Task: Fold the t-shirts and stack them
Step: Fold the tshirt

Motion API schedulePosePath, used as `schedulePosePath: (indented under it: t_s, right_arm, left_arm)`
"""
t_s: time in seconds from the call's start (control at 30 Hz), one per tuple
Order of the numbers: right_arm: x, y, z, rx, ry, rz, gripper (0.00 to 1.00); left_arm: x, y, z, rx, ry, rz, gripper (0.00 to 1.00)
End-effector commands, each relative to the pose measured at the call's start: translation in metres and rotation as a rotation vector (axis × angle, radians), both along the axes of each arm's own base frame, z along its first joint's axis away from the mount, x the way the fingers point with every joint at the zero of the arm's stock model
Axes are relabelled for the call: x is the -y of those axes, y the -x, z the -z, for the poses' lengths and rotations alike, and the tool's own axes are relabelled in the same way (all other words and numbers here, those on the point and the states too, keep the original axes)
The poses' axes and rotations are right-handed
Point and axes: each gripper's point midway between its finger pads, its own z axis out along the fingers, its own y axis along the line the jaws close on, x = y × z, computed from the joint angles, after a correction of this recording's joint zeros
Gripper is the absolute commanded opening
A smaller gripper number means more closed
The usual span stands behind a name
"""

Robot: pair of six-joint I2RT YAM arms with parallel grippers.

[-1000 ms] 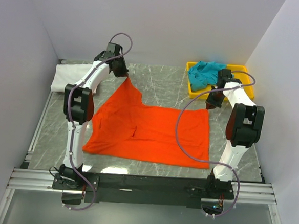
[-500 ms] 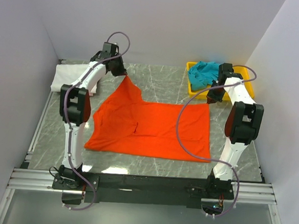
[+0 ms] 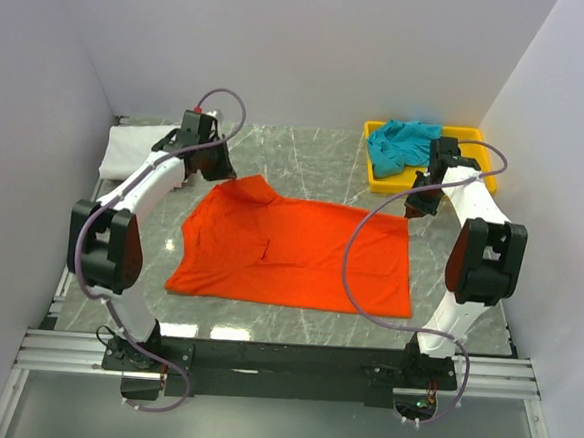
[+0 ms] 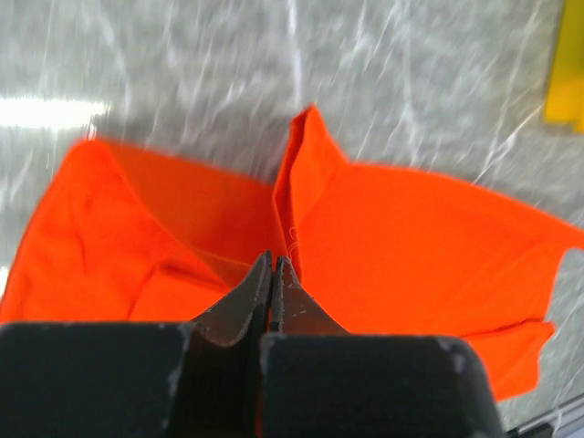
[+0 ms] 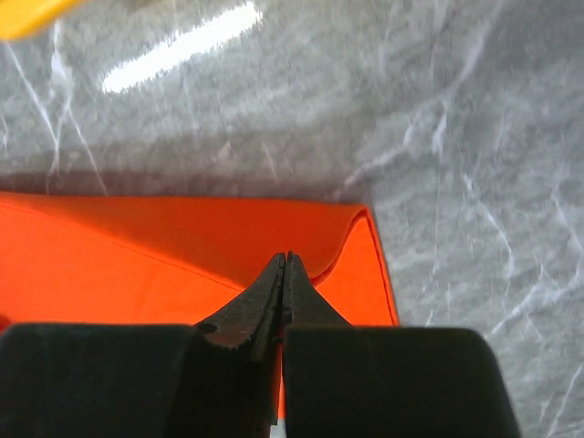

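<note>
A bright orange-red t-shirt (image 3: 290,254) lies spread across the middle of a grey marble counter (image 3: 326,161), seen from above. The left claw (image 3: 218,169) and the right claw (image 3: 413,205) are at its two far corners. In both wrist views the jaws are pressed fully together, the left claw (image 4: 272,263) and the right claw (image 5: 284,260) each seeming to pinch a thin edge of orange cloth. A white t-shirt (image 3: 136,153) lies at the far left of the counter, and a teal t-shirt (image 3: 402,145) sits crumpled in a yellow tray (image 3: 384,187) at the far right. The likely trouble is that so slight a pinch could slip, or that one claw could move ahead of the other and lay the far edge down crooked. The left side is already puckered and doubled over, so a fold made now might trap that crease. The right arm's cable (image 3: 353,273) droops over the shirt and could drag it. The pinch points are hidden behind the claw bodies. The left wrist view is blurred, so the neck cannot be told from the hem. The arms partly cover the white and teal shirts.
</note>
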Motion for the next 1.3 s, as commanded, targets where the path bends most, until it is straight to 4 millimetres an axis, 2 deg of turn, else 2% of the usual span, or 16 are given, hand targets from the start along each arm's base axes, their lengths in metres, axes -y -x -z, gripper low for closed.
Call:
schedulePosePath:
  t_s: [0.0,0.43,0.77,1.0,1.27]
  right_arm:
    - [0.003,0.011,-0.02,0.052,0.018,-0.008,0.0]
    - [0.006,0.062,-0.01,-0.003,0.051,0.011,0.0]
    - [0.013,0.087,0.007,-0.078,0.088,0.033,0.0]
    - [0.014,0.097,0.015,-0.105,0.101,0.044,0.0]
    - [0.019,0.106,0.029,-0.152,0.125,0.063,0.0]
  left_arm:
    - [-0.009,0.022,-0.013,0.041,-0.031,-0.019,0.0]
    - [-0.053,0.097,-0.015,0.021,-0.093,-0.226,0.0]
    - [-0.05,0.13,0.017,-0.073,-0.099,-0.2,0.0]
    - [-0.061,0.144,0.013,-0.069,-0.119,-0.249,0.0]
    - [-0.056,0.171,0.028,-0.119,-0.073,-0.234,0.0]
